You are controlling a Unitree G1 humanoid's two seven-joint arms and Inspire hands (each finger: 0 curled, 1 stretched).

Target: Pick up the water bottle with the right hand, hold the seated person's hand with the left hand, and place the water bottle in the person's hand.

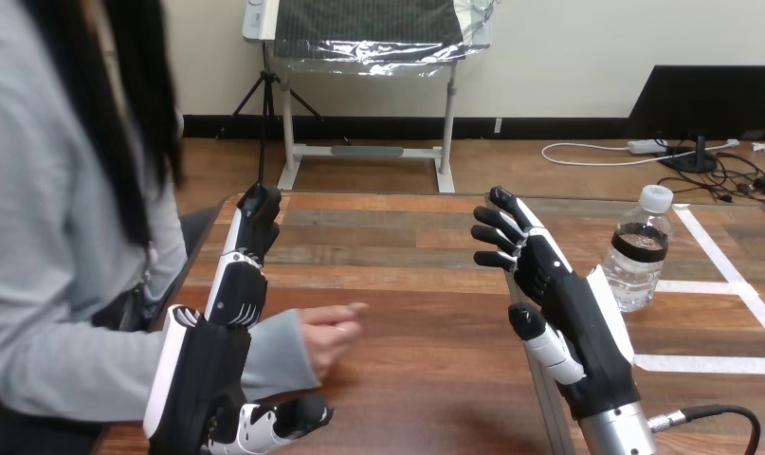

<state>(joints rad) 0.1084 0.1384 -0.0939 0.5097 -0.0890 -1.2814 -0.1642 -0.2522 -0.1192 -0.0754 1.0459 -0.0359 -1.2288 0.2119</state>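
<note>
**Fig.** Head view of wooden worktop (pixel 426 379); seated person at frame left.

**(a) Water bottle** (pixel 637 256): stands upright on worktop, right of frame centre, approx. mid-height. Clear body, white cap (pixel 655 197), dark band below the shoulder. It is just beside the back edge of the right hand, on that hand's right. Contact betw. the two can't be told; no finger is round the bottle.

**(b) Right hand** (pixel 563 294): centre-right, forearm entering from bottom edge. Held up over the worktop, palm facing frame left, back toward the bottle. Fingers (pixel 501 232) spread apart, slightly bent and relaxed; thumb (pixel 547 343) sticks out to lower left. Holds nothing.

**(c) Left hand** (pixel 203 379): lower left, arm from bottom edge. Fingers straight, side by side, pointing up-frame along the worktop's left edge. Thumb sits at bottom of frame, below the person's grey sleeve (pixel 276 355). Hand is unclosed, not wrapped round anything.

**(d) Person's hand** (pixel 329 330): left of centre, low at the worktop, loosely curled w/ one finger pointing to frame right; empty. The sleeve runs behind the left hand, betw. its fingers and thumb. Whether hand and sleeve touch can't be told.

**(e) White tape lines** (pixel 710 363): on worktop at right, near and below the bottle.
</note>
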